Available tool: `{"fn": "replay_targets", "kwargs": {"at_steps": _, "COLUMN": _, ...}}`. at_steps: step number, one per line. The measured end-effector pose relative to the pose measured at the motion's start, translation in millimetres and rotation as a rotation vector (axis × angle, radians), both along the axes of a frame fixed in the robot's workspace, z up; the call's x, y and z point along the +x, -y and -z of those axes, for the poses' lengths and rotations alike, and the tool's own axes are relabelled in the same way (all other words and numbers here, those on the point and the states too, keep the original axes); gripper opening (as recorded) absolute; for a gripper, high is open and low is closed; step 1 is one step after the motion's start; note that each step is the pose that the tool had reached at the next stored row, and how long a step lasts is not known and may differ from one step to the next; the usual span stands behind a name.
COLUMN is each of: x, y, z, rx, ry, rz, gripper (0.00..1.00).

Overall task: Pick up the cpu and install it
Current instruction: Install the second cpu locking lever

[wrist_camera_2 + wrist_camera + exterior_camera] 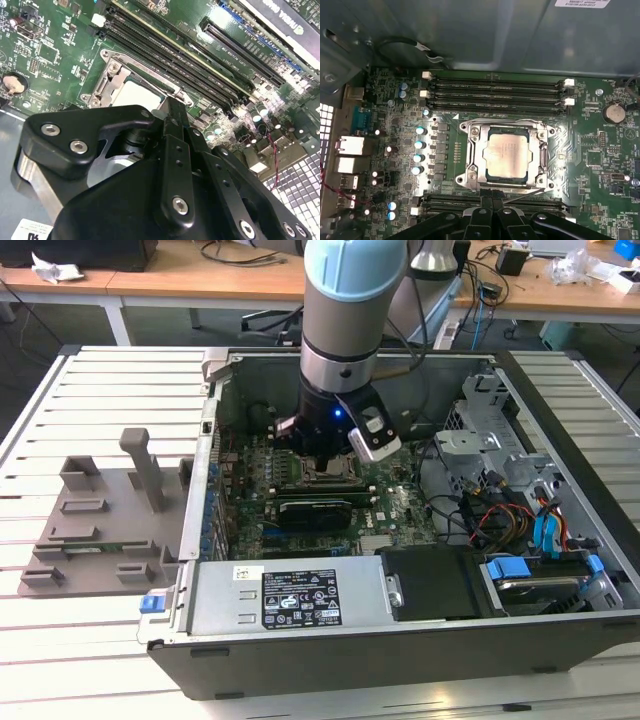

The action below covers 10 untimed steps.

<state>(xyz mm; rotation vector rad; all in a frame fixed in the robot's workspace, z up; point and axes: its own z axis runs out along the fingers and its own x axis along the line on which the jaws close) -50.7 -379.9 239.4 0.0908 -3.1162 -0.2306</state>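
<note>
The cpu (507,152) is a silvery square chip lying flat inside the metal socket frame (470,155) on the green motherboard; it also appears as a pale square, the cpu (137,95), in the second wrist view. My gripper (492,194) hovers just above the socket's edge, apart from the chip, its two black fingers pressed together with nothing between them. In the exterior view the gripper (325,455) reaches down into the open computer case (300,640), right over the socket (318,478).
Memory slots (495,90) run along both sides of the socket. A black expansion card (315,508) lies close by, with drive cages and cables (520,510) at the exterior view's right. A grey plastic tray (100,520) with an upright post stands outside the case.
</note>
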Motion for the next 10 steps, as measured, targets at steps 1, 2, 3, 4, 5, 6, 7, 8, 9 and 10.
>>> {"fn": "replay_targets", "kwargs": {"at_steps": 1, "x": 0.0, "y": 0.0, "z": 0.9, "rx": 0.0001, "ry": 0.0, "rz": 0.0, "gripper": 0.11}}
{"fn": "replay_targets", "kwargs": {"at_steps": 2, "x": 0.0, "y": 0.0, "z": 1.8, "rx": 0.0001, "ry": 0.0, "rz": 0.0, "gripper": 0.11}}
{"fn": "replay_targets", "kwargs": {"at_steps": 3, "x": 0.0, "y": 0.0, "z": 2.7, "rx": 0.0, "ry": 0.0001, "rz": 0.0, "gripper": 0.11}}
{"fn": "replay_targets", "kwargs": {"at_steps": 4, "x": -0.1, "y": 0.1, "z": 3.2, "rx": 0.0001, "ry": 0.0, "rz": 0.0, "gripper": 0.11}}
{"fn": "replay_targets", "kwargs": {"at_steps": 5, "x": -0.2, "y": 0.2, "z": 3.2, "rx": 0.0, "ry": 0.0001, "rz": 0.0, "gripper": 0.11}}
{"fn": "replay_targets", "kwargs": {"at_steps": 6, "x": -0.4, "y": 0.6, "z": 3.3, "rx": 0.0, "ry": 0.0, "rz": 0.0, "gripper": 0.11}}
{"fn": "replay_targets", "kwargs": {"at_steps": 7, "x": -0.5, "y": 1.2, "z": 3.3, "rx": 0.0001, "ry": 0.0, "rz": 0.0, "gripper": 0.11}}
{"fn": "replay_targets", "kwargs": {"at_steps": 8, "x": -0.6, "y": 2.3, "z": 3.3, "rx": 0.0, "ry": 0.0, "rz": 0.0, "gripper": 0.11}}
{"fn": "replay_targets", "kwargs": {"at_steps": 9, "x": -0.6, "y": 3.3, "z": 3.2, "rx": -0.0001, "ry": 0.0, "rz": 0.0, "gripper": 0.11}}
{"fn": "replay_targets", "kwargs": {"at_steps": 10, "x": -0.7, "y": 4.6, "z": 3.3, "rx": -0.0001, "ry": 0.0001, "rz": 0.0, "gripper": 0.11}}
